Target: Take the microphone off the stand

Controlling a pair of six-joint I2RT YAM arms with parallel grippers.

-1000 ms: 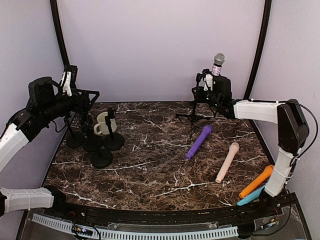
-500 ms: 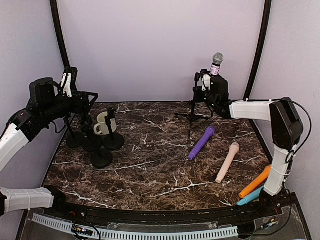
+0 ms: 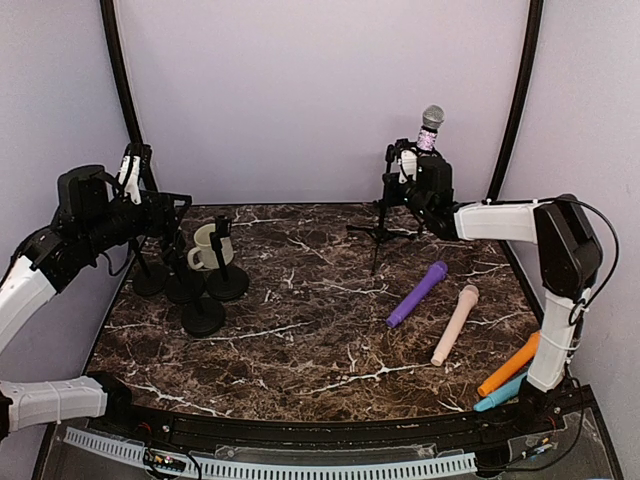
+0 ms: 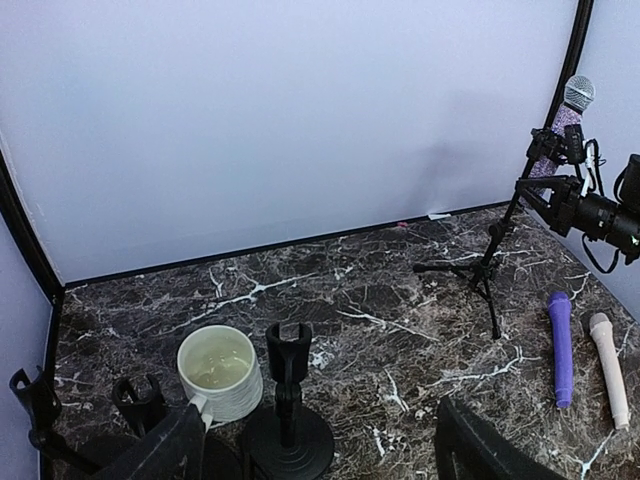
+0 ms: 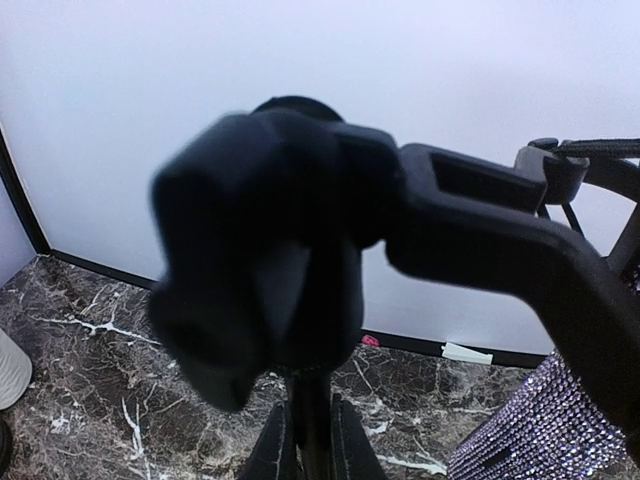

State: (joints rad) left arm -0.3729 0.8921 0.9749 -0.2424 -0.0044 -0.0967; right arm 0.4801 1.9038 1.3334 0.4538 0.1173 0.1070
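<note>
Left gripper (image 3: 180,205), jaws spread wide and empty, hangs raised over cluster of black round-base microphone stands (image 3: 205,290) and cream ceramic mug (image 3: 207,246) at left of dark marble table (image 3: 300,350); apparently parked clear of work. Back right: black tripod stand (image 3: 380,232) holds purple glitter microphone with silver mesh head (image 3: 430,128) upright in clip, not yet removed. Right gripper (image 3: 425,180) sits at clip just below microphone, jaws closed tight; what they pinch unclear, as blurred clip fills its own camera. Front right: loose purple microphone (image 3: 417,294), beige microphone (image 3: 455,324), orange microphone (image 3: 512,364) and teal microphone (image 3: 503,392) lie flat, apart from tripod; upward lift looks unobstructed.

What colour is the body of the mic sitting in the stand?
The microphone body is purple, covered in glittery studs; clearest in the right wrist view.
</note>
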